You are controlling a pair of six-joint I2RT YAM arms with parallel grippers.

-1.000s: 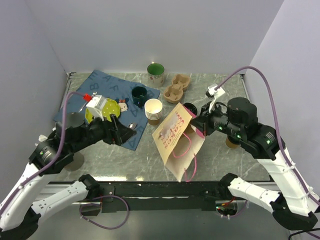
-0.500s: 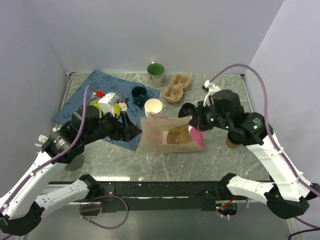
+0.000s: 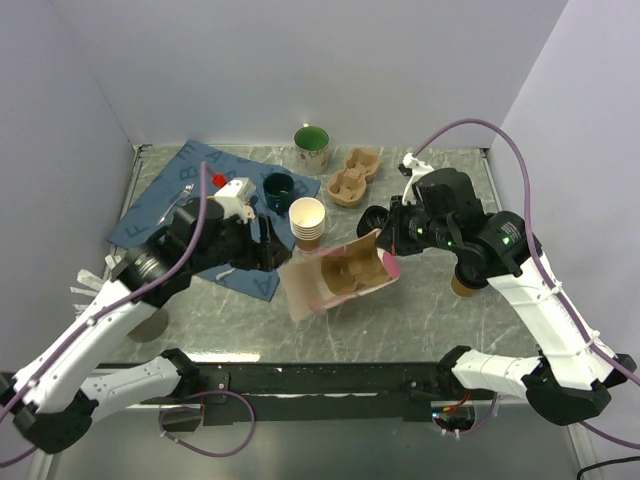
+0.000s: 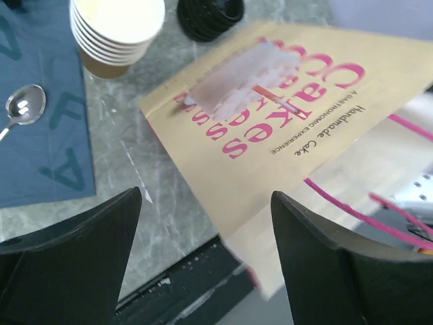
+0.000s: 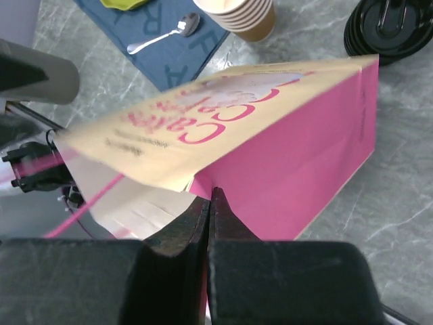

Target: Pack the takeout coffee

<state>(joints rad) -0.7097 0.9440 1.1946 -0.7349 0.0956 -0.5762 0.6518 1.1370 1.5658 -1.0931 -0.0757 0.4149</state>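
On the left, a blue mat (image 3: 165,200) lies on the grey marbled table (image 3: 420,320), with a spoon (image 4: 24,105) resting on it. The left arm reaches from the near left corner diagonally across this mat, wrist angled down towards the middle of the table. The left gripper (image 4: 206,198) has its jaws spread wide and grips nothing. In its wrist view the two dark fingers frame the printed face of a paper bag (image 3: 335,280) below them. Whether they touch the bag cannot be told.

Just behind the bag stands a stack of lidless paper cups (image 3: 307,222), white inside.

In the centre, the kraft paper bag with pink lettering and pink cord handles is tipped over at a slant, with its open mouth showing the brown inside from above. Near its far right corner sit black lids (image 3: 378,217).

The right arm arches up from the near right and bends down and leftward to the bag. The right gripper (image 5: 210,195) has its jaws pressed fully together, pinching the bag's pink side panel at its edge.

Furthest right, the takeout coffee (image 3: 462,288) stands on the table under the right forearm, well apart from the bag. Only a sliver of brown cup shows, and its black lid is partly hidden.
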